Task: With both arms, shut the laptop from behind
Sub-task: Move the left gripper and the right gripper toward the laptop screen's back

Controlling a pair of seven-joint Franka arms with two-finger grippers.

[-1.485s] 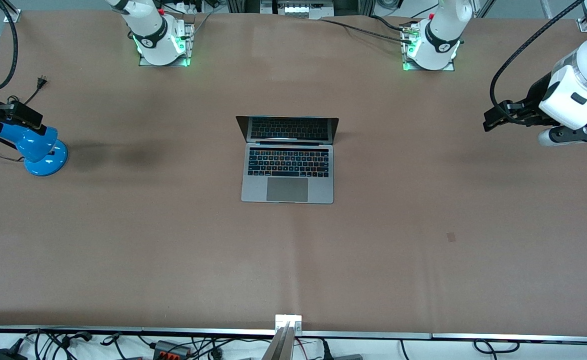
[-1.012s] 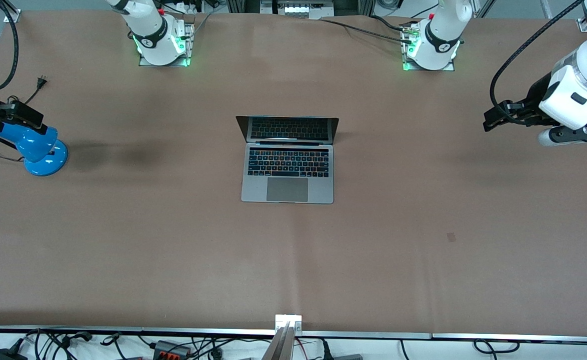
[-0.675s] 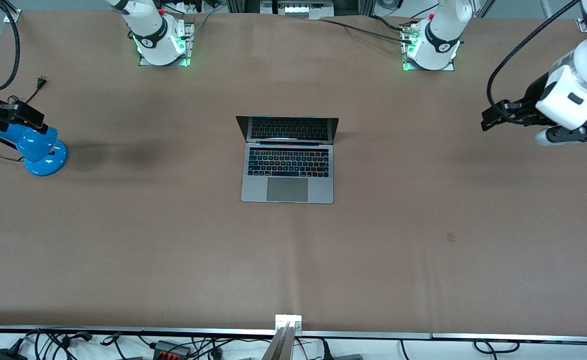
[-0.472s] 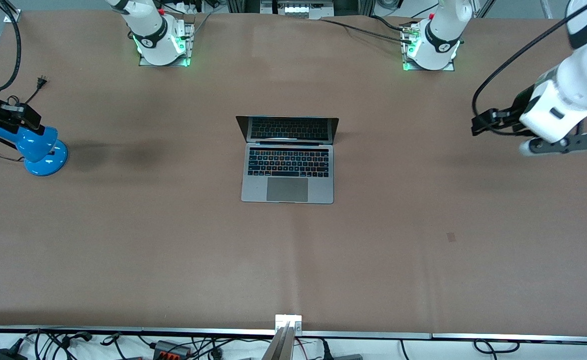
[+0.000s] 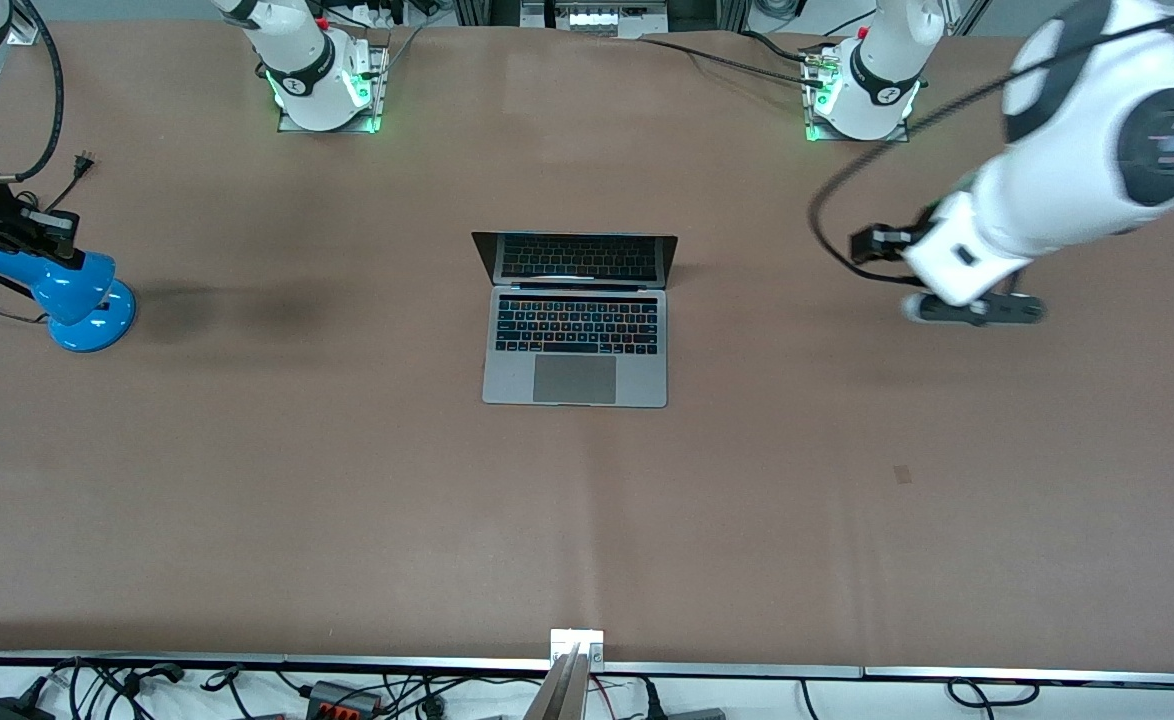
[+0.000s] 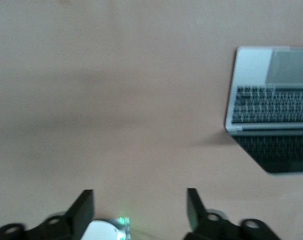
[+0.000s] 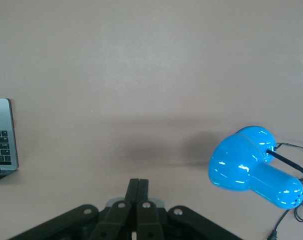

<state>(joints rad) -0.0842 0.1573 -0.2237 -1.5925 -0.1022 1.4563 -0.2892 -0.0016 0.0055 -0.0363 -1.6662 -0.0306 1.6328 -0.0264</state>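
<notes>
**Left arm sweeps in toward the laptop**

We watch our left gripper (image 6: 139,210), fingers spread, swing in over bare tabletop (image 5: 347,500). Our right gripper (image 7: 138,192) has pressed its fingers together beside the blue lamp (image 5: 72,295). The slim silver-grey laptop (image 5: 575,320) sits open mid-table, untouched.

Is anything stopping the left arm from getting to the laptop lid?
Probably not. The left gripper, fingers apart, hangs over bare table toward the left arm's end, and nothing stands between it and the open laptop. It just isn't there yet.
</notes>
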